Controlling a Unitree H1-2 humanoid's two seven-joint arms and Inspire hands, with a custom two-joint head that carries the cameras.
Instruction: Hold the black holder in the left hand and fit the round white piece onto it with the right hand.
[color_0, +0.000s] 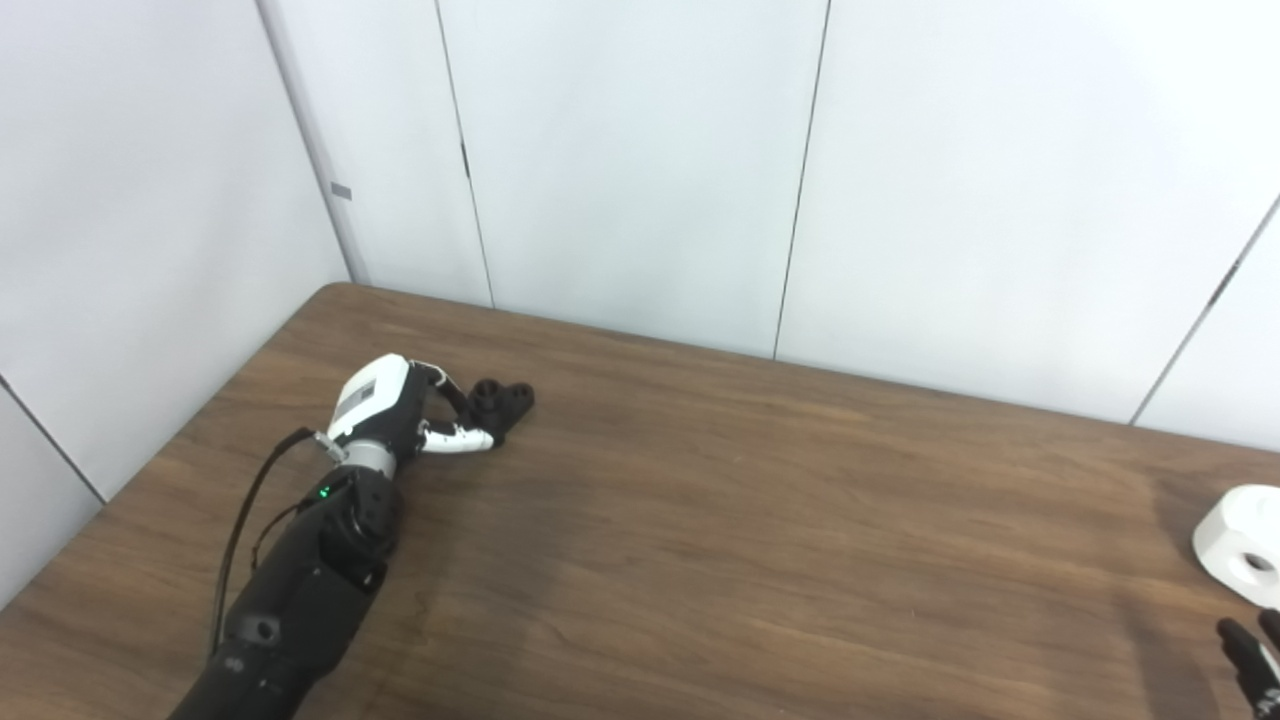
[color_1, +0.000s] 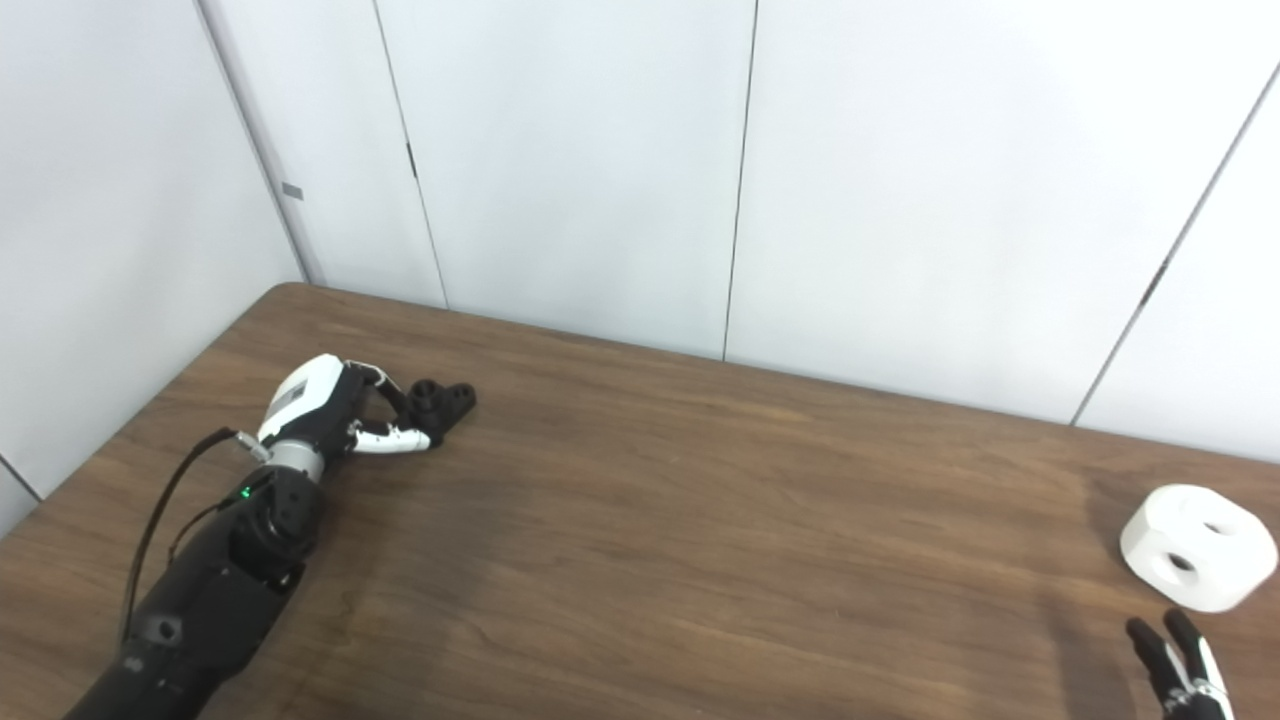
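- One black holder (color_1: 442, 401) on the table (color_1: 700, 520).
- One round white piece (color_1: 1198, 547).
- Two robot hands: the left hand (color_1: 335, 410) and the right hand (color_1: 1180, 665).
- One table.

You've got the table (color_1: 700, 520) running up to a wall (color_1: 600, 150) at the back and another wall on the left, w/ the corner at far left. Holder (color_1: 443, 400) sits on the table toward that far-left corner. Left hand (color_1: 335, 415) is just left of it, fingers (color_1: 400, 437) reaching to it; can't tell if they touch. Its arm comes up from bottom left. White piece (color_1: 1198, 548) lies on the table at the right edge, well apart from the holder. Right hand (color_1: 1180, 665) is just in front of the piece, at bottom right, only fingertips in view.
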